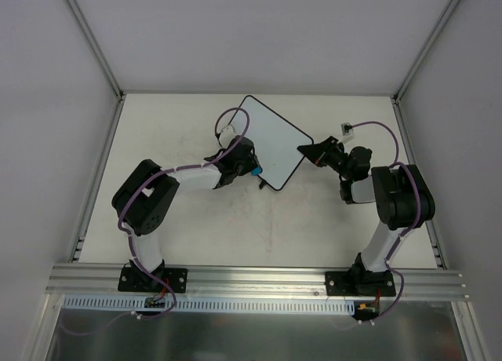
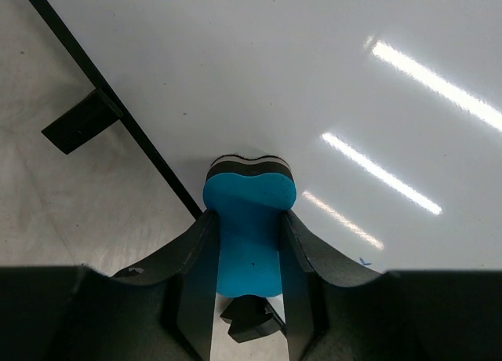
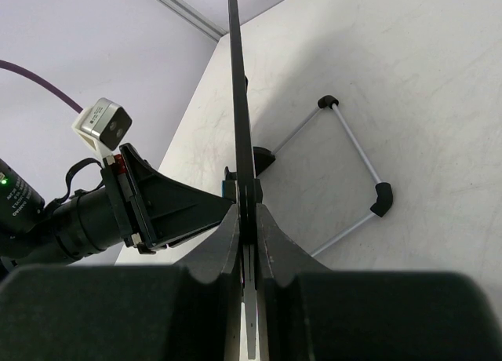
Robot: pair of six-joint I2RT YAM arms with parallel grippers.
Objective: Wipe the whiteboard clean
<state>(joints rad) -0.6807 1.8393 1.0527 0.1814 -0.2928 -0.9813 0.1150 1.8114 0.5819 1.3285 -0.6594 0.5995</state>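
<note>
The whiteboard (image 1: 271,141) stands tilted at mid-table, and its face looks white in the top view. My left gripper (image 1: 249,169) is at the board's lower left edge, shut on a blue-and-black eraser (image 1: 256,172). In the left wrist view the eraser (image 2: 249,212) presses its dark pad against the whiteboard (image 2: 314,78) just inside the black rim (image 2: 118,110). A tiny blue mark (image 2: 363,260) shows beside the right finger. My right gripper (image 1: 311,151) is shut on the board's right edge. The right wrist view shows the whiteboard (image 3: 238,102) edge-on between the jaws of the right gripper (image 3: 247,216).
A black foot (image 2: 82,122) sticks out from the rim onto the table. Behind the board lies its thin wire stand (image 3: 353,145) with black corners. The left wrist's camera (image 3: 102,122) sits close on the board's other side. White walls enclose the table (image 1: 329,235).
</note>
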